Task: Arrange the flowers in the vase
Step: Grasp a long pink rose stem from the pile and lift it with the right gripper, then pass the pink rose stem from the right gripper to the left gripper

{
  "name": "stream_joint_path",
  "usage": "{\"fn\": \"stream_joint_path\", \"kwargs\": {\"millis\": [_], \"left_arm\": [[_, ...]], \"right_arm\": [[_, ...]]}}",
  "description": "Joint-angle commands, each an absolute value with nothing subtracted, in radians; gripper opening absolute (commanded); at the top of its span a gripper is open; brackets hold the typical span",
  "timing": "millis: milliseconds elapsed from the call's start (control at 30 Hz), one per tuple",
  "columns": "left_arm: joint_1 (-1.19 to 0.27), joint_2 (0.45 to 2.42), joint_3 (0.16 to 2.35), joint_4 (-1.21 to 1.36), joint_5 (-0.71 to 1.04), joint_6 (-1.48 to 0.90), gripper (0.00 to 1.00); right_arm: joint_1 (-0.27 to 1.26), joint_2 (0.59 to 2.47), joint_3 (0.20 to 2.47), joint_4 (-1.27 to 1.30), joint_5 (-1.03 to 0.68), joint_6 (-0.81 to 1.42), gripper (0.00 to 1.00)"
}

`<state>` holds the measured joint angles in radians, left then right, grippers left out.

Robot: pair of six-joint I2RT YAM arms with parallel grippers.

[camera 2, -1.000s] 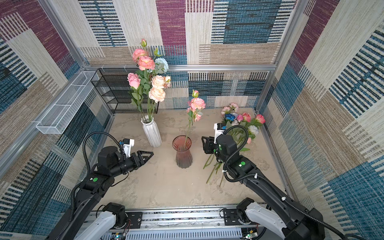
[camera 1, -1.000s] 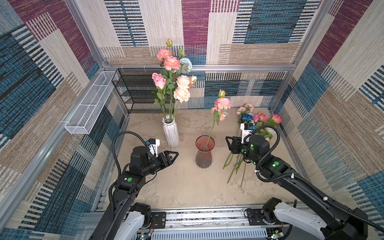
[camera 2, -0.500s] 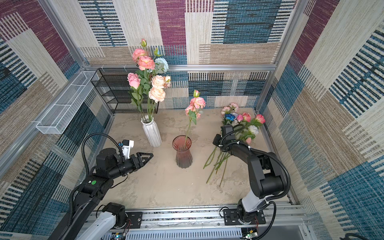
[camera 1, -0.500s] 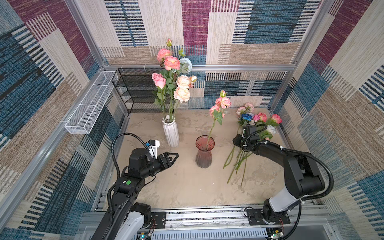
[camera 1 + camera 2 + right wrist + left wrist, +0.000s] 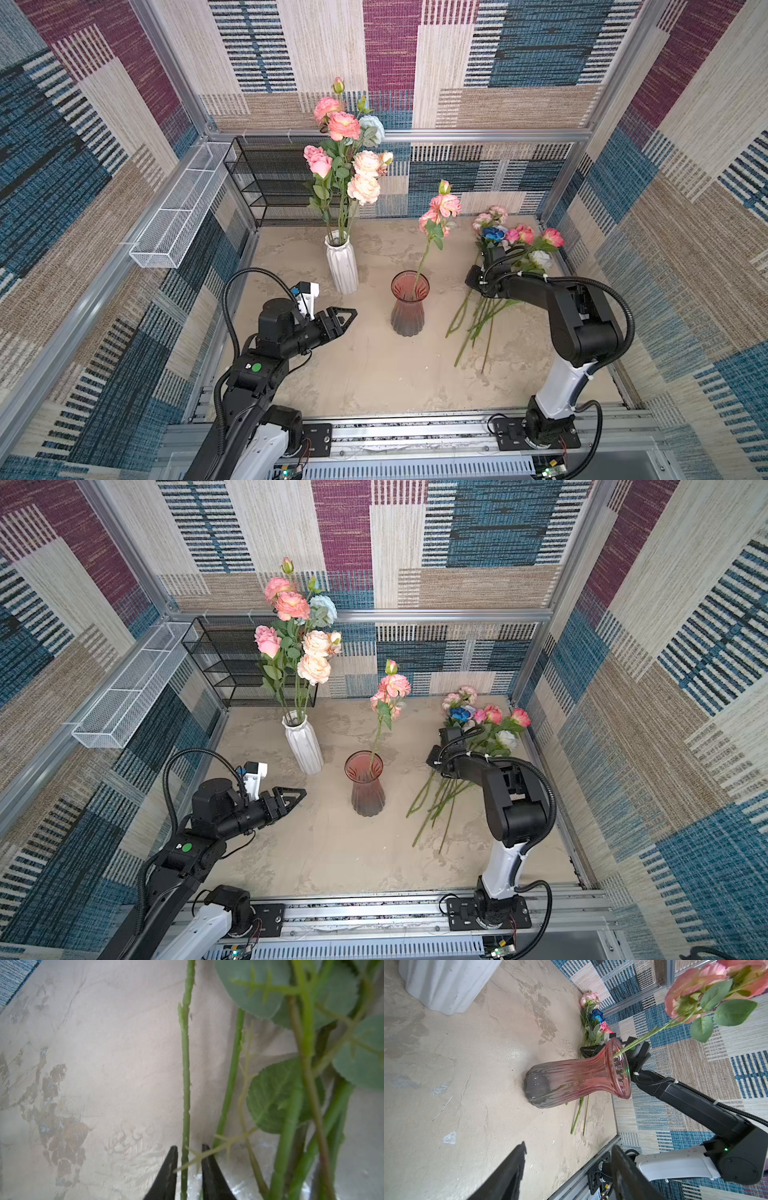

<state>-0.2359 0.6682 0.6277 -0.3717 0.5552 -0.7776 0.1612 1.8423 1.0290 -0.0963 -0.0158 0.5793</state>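
- Carpet-tile walls in blue, maroon and beige close the cell on three sides; you look down on a mottled beige tabletop (image 5: 374, 374).
- Black wire shelf (image 5: 266, 183) stands in the back left corner, with a white mesh basket (image 5: 178, 216) hung on the left wall.
- White ribbed vase (image 5: 341, 266) stands upright, left of centre. It holds a bouquet (image 5: 353, 166) of pink, peach, cream and pale blue roses.
- Loose flowers (image 5: 515, 249) lie flat along the right side of the table, heads toward the back wall, stems fanned toward the front.
- Pink glass vase (image 5: 409, 303) stands upright mid-table, between the white vase and the loose bunch. A single rose (image 5: 444, 205) stands in it, leaning right.
- Your left gripper (image 5: 351, 316) hovers left of the pink vase and points at it, jaws spread, nothing between them.
- Your right gripper (image 5: 189, 1148) is down in the loose bunch. In the right wrist view its jaws stand narrowly apart astride one green stem (image 5: 185, 1064), with a sliver of gap on each side; log it as not clamped.
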Motion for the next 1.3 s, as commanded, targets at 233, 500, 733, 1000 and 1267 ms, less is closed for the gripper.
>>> {"fn": "stream_joint_path", "kwargs": {"millis": [233,500,733,1000,1267], "left_arm": [[-0.235,0.661,0.647,-0.366,0.596,-0.747,0.68],[-0.235,0.643,0.678,-0.353,0.618,-0.753,0.69],[-0.235,0.629,0.705,-0.291,0.660,-0.783,0.69],[-0.236,0.616,0.774,-0.193,0.726,-0.823,0.70],[-0.235,0.638,0.891,-0.105,0.791,-0.843,0.71]], "right_arm": [[0.161,1.730,0.973,0.012,-0.065,0.522,0.01],[0.165,1.360,0.796,0.127,-0.126,0.529,0.00],[0.174,1.000,0.680,0.213,-0.197,0.548,0.00],[0.186,0.729,0.674,0.311,-0.488,0.570,0.00],[0.578,0.801,0.911,0.105,-0.395,0.348,0.00]]}}
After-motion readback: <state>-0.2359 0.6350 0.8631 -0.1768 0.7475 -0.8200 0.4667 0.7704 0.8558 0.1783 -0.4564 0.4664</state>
